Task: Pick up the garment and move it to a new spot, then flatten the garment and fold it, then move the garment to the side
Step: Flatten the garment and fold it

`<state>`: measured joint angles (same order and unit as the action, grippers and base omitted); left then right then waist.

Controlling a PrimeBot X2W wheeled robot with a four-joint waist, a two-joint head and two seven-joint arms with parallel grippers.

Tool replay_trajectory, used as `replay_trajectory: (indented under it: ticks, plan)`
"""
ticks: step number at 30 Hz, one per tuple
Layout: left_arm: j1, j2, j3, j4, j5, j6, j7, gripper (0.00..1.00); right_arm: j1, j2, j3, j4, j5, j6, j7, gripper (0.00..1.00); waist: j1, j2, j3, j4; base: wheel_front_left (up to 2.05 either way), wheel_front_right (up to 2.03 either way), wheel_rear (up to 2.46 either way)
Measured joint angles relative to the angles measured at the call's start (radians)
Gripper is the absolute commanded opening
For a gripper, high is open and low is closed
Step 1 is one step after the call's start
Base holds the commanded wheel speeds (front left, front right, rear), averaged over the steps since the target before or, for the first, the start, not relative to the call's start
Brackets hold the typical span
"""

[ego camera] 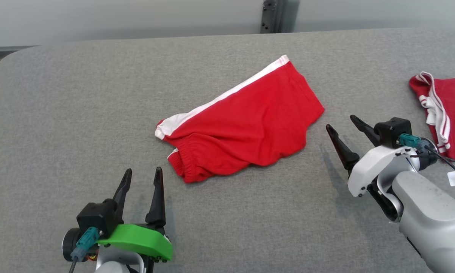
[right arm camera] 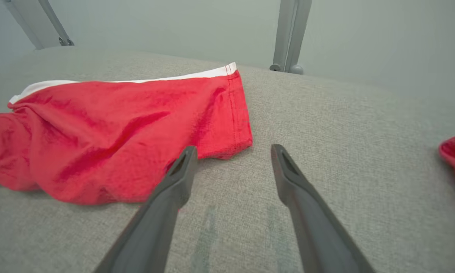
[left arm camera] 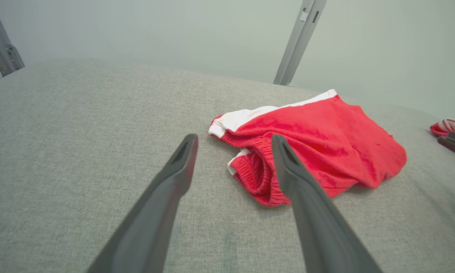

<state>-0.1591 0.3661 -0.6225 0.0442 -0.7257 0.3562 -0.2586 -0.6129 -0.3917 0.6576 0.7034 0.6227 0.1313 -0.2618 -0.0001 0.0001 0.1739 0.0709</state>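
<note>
Left jaws: spread wide, nothing between the fingers (ego camera: 157,197), only bare desk (ego camera: 79,94) in the gap. They are raised over the desk; the tips don't touch it.

Right jaws: also spread wide and empty, fingers (ego camera: 341,148) tilted toward the shorts, bare desk in the gap.

Shorts (ego camera: 246,121): red with a white side stripe, lying loosely flat and a bit wrinkled on the desk, between the two sets of jaws and held by neither.
- Elastic waistband end is nearest the left jaws, just ahead and to the right of their right fingertip. Head view shows a thin strip of desk between them.
- In the left wrist view that finger (left arm camera: 310,212) overlaps the waistband of the shorts (left arm camera: 326,148).
- Leg hem end is nearest the right jaws, just ahead and to their left, close to the left fingertip but apart in the head view.
- In the right wrist view the left finger (right arm camera: 166,201) crosses the lower edge of the shorts (right arm camera: 117,125).
- White stripe runs along the edge farthest from both jaws.

Second garment (ego camera: 449,113): red with white stripes, bunched, on the desk beyond and to the right of the right jaws, well apart from the shorts.

Post (ego camera: 272,17): grey metal, upright behind the desk's far edge, past the shorts.
</note>
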Motion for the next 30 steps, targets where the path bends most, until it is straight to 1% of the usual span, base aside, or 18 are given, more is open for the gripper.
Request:
replay_trajectory:
  ticks: [2, 5, 7, 10, 14, 19, 24, 28, 30]
  plan:
    - [0.008, -0.016, 0.018, -0.012, 0.034, -0.007, -0.003, 1.00, 0.001, 0.000, -0.015, -0.002, 0.000, 0.000, 0.015, 1.00, 0.0000, 0.0000, -0.004, -0.019, 0.00, 0.00, 0.00]
    - [0.007, -0.040, 0.034, -0.019, 0.068, -0.034, -0.004, 1.00, -0.035, -0.004, -0.048, 0.001, 0.002, 0.000, 0.066, 1.00, 0.0000, 0.0000, 0.007, -0.026, 0.00, 0.00, 0.00]
    - [0.000, -0.053, 0.036, -0.016, 0.104, -0.057, -0.004, 1.00, -0.081, -0.011, -0.076, 0.011, 0.004, 0.000, 0.101, 1.00, 0.0000, 0.0000, 0.019, -0.025, 0.00, 0.00, 0.00]
    - [-0.021, -0.087, 0.036, -0.002, 0.130, -0.085, -0.004, 1.00, -0.149, -0.021, -0.118, 0.045, 0.006, 0.000, 0.150, 1.00, 0.0000, 0.0000, 0.035, -0.010, 0.00, 0.00, 0.00]
    - [-0.040, -0.144, 0.028, 0.026, 0.168, -0.124, -0.004, 1.00, -0.235, -0.031, -0.151, 0.105, -0.006, 0.000, 0.219, 1.00, 0.0000, 0.0000, 0.060, 0.031, 0.00, 0.00, 0.00]
    - [-0.042, -0.200, 0.029, 0.060, 0.203, -0.163, -0.004, 1.00, -0.298, -0.032, -0.175, 0.171, -0.004, 0.000, 0.275, 1.00, 0.0000, 0.0000, 0.105, 0.108, 0.00, 0.00, 0.00]
    - [-0.042, -0.229, 0.060, 0.078, 0.236, -0.194, -0.004, 1.00, -0.313, -0.019, -0.181, 0.220, 0.005, 0.000, 0.296, 1.00, 0.0000, 0.0000, 0.159, 0.196, 0.00, 0.00, 0.00]
    - [-0.041, -0.244, 0.084, 0.087, 0.251, -0.214, -0.004, 1.00, -0.316, -0.004, -0.167, 0.244, 0.008, 0.000, 0.311, 1.00, 0.0000, 0.0000, 0.196, 0.243, 0.00, 0.00, 0.00]
    - [-0.041, -0.253, 0.092, 0.091, 0.262, -0.225, -0.004, 1.00, -0.321, -0.006, -0.157, 0.256, 0.005, 0.000, 0.315, 1.00, 0.0000, 0.0000, 0.213, 0.261, 0.00, 0.00, 0.00]
